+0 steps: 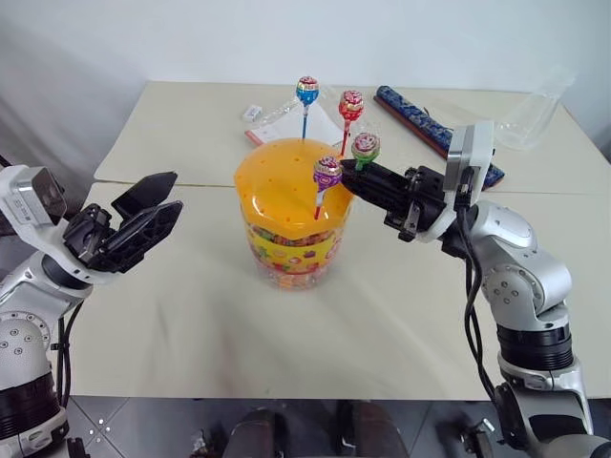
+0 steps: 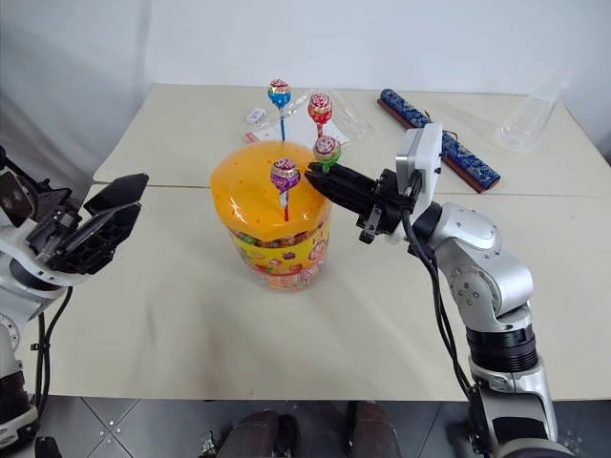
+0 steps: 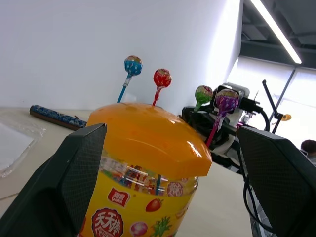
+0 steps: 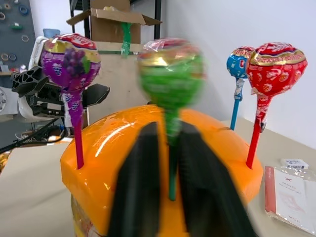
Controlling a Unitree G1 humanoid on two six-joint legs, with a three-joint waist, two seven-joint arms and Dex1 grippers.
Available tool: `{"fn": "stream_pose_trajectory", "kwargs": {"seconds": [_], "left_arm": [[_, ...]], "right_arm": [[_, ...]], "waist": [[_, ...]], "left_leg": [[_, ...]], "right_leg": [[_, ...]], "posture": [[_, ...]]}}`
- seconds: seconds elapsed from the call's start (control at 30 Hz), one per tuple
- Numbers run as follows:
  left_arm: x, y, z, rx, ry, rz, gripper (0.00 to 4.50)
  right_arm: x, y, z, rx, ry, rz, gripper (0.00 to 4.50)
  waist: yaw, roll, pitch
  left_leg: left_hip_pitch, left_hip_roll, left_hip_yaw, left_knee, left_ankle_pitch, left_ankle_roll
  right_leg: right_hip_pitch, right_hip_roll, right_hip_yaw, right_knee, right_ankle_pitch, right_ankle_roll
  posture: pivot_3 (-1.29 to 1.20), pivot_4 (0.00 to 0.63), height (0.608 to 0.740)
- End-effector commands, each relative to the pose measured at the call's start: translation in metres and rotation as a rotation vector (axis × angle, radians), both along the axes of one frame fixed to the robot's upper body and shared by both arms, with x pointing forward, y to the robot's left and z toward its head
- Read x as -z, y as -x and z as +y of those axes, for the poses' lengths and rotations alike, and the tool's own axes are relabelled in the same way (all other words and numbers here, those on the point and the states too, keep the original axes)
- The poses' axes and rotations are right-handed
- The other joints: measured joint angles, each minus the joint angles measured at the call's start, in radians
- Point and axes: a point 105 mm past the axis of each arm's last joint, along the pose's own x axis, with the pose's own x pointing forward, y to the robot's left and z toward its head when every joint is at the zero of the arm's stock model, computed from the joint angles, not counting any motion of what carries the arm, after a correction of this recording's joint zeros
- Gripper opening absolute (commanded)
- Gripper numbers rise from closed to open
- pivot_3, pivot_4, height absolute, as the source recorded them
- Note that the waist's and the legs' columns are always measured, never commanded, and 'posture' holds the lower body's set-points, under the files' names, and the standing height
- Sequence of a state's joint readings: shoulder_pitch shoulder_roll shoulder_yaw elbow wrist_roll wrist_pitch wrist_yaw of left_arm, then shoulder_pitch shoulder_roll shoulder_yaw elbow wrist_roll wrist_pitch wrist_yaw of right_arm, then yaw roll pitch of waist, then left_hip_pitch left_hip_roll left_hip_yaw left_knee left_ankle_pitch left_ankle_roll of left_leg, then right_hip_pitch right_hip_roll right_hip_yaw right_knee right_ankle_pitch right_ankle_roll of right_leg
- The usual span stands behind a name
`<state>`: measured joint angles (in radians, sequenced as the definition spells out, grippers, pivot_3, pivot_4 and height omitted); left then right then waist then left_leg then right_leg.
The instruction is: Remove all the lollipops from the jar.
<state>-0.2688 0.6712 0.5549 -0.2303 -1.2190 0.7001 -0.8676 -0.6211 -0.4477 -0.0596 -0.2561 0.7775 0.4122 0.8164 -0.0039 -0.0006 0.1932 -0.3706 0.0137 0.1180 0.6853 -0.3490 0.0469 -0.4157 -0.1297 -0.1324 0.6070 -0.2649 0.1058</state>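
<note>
Nearest item: left claw (image 1: 143, 224), black fingers spread wide, empty, held above the pale surface (image 1: 191, 324) well apart from the jar's left side.

Jar (image 1: 291, 250): clear plastic cylinder, yellow label printed with sweets and fruit, domed orange lid (image 1: 282, 181) dotted with small holes. Upright on the surface, between the two claws, near the middle seam of the two joined tabletops.

Lollipops, four, all standing with sticks in lid holes:
- purple lollipop (image 1: 327, 172), pink stick, at the lid's near right edge.
- green lollipop (image 1: 366, 147), green stick, at the lid's right side; stick pinched between the right claw's fingers, just below the wrapped head. In the right wrist view the stick's lower end meets the lid.
- red lollipop (image 1: 351, 105), red stick, toward the lid's far right.
- blue lollipop (image 1: 307, 91), blue stick, at the lid's far side, tallest in the head views.

Right claw (image 1: 355, 173): closed on the green lollipop's stick, reaching in from the jar's right, fingers lying over the lid's right edge.

Other items on the far part of the surface:
- long dark blue patterned box (image 1: 434, 129), behind the right claw.
- clear plastic bag (image 1: 539, 110), far right corner.
- flat clear packet with a red edge (image 1: 272, 124), behind the jar.
- small white tag (image 1: 252, 113), beside that packet.
</note>
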Motion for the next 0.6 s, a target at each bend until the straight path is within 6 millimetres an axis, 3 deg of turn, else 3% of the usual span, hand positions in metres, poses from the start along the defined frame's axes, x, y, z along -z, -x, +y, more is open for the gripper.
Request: {"fn": "stream_pose_trajectory", "kwargs": {"seconds": [0.03, 0.13, 0.23, 0.27, 0.37, 0.5, 0.57, 0.6], "left_arm": [[-0.016, 0.015, -0.006, 0.061, 0.003, -0.088, 4.50], [-0.018, 0.018, -0.008, 0.097, -0.047, -0.101, 4.50], [-0.014, 0.014, -0.013, 0.072, -0.177, -0.160, 4.50], [-0.012, 0.013, -0.016, 0.073, -0.224, -0.176, 4.50], [-0.012, 0.016, -0.024, 0.097, -0.296, -0.258, 4.50], [-0.009, 0.019, -0.025, 0.171, -0.332, -0.232, 4.50], [-0.009, 0.020, -0.023, 0.194, -0.326, -0.216, 4.50], [-0.012, 0.020, -0.022, 0.204, -0.296, -0.214, 4.50]], "right_arm": [[-0.039, 0.008, -0.025, -0.041, -0.244, -0.047, 0.02], [-0.055, 0.008, -0.051, -0.004, -0.292, -0.002, 0.02], [-0.043, 0.008, -0.082, 0.083, -0.191, 0.068, 0.02], [-0.033, 0.006, -0.094, 0.139, -0.130, 0.096, 0.02], [0.026, -0.002, -0.138, 0.380, 0.255, 0.172, 0.02], [0.109, -0.001, -0.221, 0.678, 0.874, 0.278, 0.02], [0.126, 0.004, -0.240, 0.701, 1.007, 0.303, 0.02], [0.131, 0.005, -0.243, 0.699, 0.977, 0.323, 0.02]], "waist": [[0.000, 0.000, 0.000], [0.003, 0.000, 0.000], [0.009, 0.000, 0.000], [0.010, 0.000, 0.000], [0.020, 0.000, 0.000], [0.019, 0.000, 0.000], [0.012, 0.000, 0.000], [0.004, 0.000, 0.000]], "left_leg": [[0.000, 0.000, 0.000, 0.000, 0.000, 0.000], [0.000, 0.000, 0.000, 0.000, 0.000, 0.000], [-0.001, 0.000, -0.002, 0.000, 0.000, 0.001], [-0.001, -0.001, -0.002, 0.000, 0.000, 0.001], [-0.001, -0.002, 0.000, -0.001, -0.002, 0.003], [-0.001, -0.001, 0.008, -0.001, -0.002, 0.004], [0.000, -0.001, 0.011, -0.001, -0.001, 0.005], [0.001, -0.001, 0.011, -0.001, -0.001, 0.004]], "right_leg": [[0.000, 0.000, 0.000, 0.000, 0.000, 0.000], [0.000, 0.000, 0.000, 0.000, 0.000, 0.000], [0.000, 0.000, 0.000, 0.000, 0.000, 0.000], [0.000, 0.000, 0.000, 0.000, 0.000, 0.000], [0.001, 0.000, 0.000, -0.003, 0.000, 0.000], [0.001, 0.000, 0.000, -0.010, 0.001, 0.001], [0.001, -0.001, 0.002, -0.010, 0.001, 0.001], [0.001, 0.000, 0.002, -0.010, 0.001, 0.001]], "posture": [[0.00, 0.150, 0.740], [0.00, 0.150, 0.740], [0.00, 0.150, 0.740], [0.00, 0.150, 0.740], [0.00, 0.150, 0.740], [0.00, 0.150, 0.740], [0.00, 0.150, 0.740], [0.00, 0.150, 0.740]]}}
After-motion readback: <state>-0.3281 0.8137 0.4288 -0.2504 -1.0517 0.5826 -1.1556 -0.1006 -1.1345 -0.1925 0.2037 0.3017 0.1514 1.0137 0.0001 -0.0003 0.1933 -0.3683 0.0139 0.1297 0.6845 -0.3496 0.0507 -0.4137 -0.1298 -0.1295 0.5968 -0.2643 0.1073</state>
